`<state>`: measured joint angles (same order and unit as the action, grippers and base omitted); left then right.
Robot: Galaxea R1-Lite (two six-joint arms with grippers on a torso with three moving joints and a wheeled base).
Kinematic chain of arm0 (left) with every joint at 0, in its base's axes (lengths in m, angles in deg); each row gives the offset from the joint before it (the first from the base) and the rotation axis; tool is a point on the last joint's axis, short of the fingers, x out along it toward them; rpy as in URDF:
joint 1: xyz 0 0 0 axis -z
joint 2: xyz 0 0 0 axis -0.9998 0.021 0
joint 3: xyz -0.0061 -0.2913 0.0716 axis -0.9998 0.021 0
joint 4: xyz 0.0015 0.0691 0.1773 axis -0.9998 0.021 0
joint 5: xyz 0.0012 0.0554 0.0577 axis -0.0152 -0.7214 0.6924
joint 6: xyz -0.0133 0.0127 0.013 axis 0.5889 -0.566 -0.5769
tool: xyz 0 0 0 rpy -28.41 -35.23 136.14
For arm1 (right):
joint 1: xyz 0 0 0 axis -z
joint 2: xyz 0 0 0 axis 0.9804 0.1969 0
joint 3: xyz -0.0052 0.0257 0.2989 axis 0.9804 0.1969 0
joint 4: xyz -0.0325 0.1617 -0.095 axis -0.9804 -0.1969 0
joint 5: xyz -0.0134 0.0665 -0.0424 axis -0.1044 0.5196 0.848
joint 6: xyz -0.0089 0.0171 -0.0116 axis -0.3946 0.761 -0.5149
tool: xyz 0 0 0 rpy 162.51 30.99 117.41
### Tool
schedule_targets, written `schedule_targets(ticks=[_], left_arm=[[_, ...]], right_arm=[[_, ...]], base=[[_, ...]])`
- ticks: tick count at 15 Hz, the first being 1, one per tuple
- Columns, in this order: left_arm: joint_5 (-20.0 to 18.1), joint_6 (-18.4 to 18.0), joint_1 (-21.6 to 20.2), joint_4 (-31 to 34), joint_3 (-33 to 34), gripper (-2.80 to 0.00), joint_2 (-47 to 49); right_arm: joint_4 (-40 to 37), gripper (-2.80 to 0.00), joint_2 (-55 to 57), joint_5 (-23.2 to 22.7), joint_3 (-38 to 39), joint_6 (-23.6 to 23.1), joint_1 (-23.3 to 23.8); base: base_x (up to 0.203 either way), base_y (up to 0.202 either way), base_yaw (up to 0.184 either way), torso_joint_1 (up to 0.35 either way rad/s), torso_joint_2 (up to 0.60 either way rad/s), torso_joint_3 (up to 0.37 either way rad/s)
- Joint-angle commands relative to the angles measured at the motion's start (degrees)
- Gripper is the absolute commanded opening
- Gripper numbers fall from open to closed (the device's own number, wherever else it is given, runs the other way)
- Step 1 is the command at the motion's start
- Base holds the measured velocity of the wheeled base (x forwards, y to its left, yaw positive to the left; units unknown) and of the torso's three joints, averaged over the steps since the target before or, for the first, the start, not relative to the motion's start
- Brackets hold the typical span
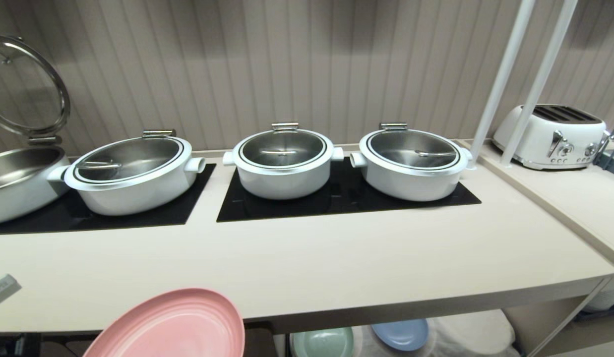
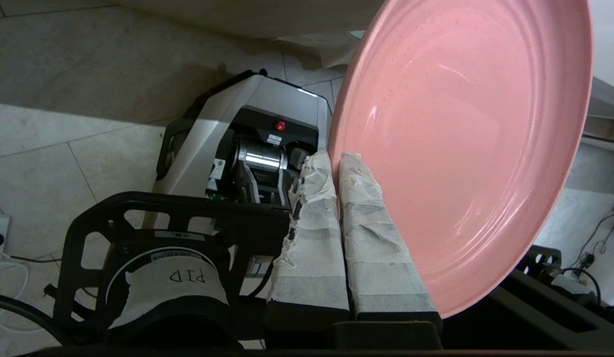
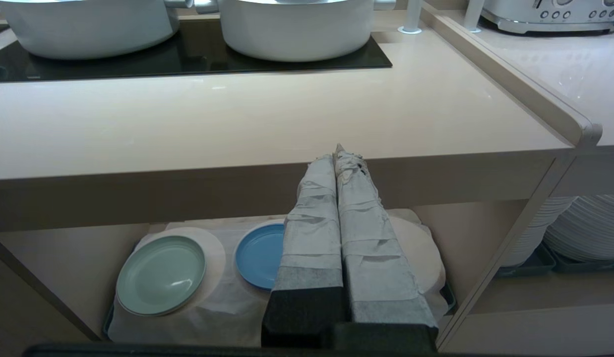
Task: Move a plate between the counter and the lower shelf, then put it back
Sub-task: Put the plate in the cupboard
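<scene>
Plate [image 1: 173, 325]: round, pink, shallow, raised rim. Held in the air, tilted, at the front edge of the counter [image 1: 307, 263] on the robot's left side; it rests neither on the counter nor on the lower shelf [image 3: 222, 302]. Its rim is pinched between the tape-wrapped fingers [image 2: 366, 238] of the left gripper [image 2: 335, 158], which is clamped tight on the plate; in the left wrist view the plate stands nearly on edge, floor tiles and the robot's base [image 2: 247, 134] behind it.

Right gripper [image 3: 337, 151]: fingers pressed together, holding nothing, parked in front of the counter edge and pointing toward the shelf opening.

Lower shelf: white cloth, with a green plate [image 3: 160, 274] and a blue plate [image 3: 260, 255] lying flat side by side, apart from each other.

Counter: two black hob panels [image 1: 346, 196] carrying white lidded pots [image 1: 284, 158]; an open-lidded pot [image 1: 19, 173] at far left. Toaster [image 1: 552, 136] on the adjoining top at right. Stacked white plates [image 3: 580, 233] in the next recess.

Step in hand, by judgement: carrying the plate between shelf and counter; which way cannot be told. Next move calls for levelling the plate, clearing the counter's thick edge, setting it flat on a bare spot, then releasing.
</scene>
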<state>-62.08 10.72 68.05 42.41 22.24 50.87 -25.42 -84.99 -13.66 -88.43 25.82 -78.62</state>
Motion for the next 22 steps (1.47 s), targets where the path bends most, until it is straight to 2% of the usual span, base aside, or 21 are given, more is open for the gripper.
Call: schedule_targets(ticks=[1, 4, 19, 22], left_arm=[[-0.2, 0.1, 0.1, 0.3, 1.2, -2.80, -2.4], [-0.2, 0.2, 0.2, 0.5, 3.8, -2.80, -4.6], [-0.3, -0.4, 0.0, 0.4, 3.8, -2.80, -4.5], [-0.3, -0.5, 0.1, 0.4, 3.8, -2.80, -4.5]], right_arm=[[0.0, -2.80, 0.0, 0.0, 0.0, 0.0, 0.1], [0.0, -2.80, 0.0, 0.0, 0.0, 0.0, 0.0], [0.0, -2.80, 0.0, 0.0, 0.0, 0.0, 0.0], [0.0, -2.80, 0.0, 0.0, 0.0, 0.0, 0.0]], base=[[0.000, 0.000, 0.000, 0.000, 0.00, 0.000], [0.000, 0.000, 0.000, 0.000, 0.00, 0.000], [0.000, 0.000, 0.000, 0.000, 0.00, 0.000], [-0.002, -0.132, 0.001, 0.002, 0.00, 0.005]])
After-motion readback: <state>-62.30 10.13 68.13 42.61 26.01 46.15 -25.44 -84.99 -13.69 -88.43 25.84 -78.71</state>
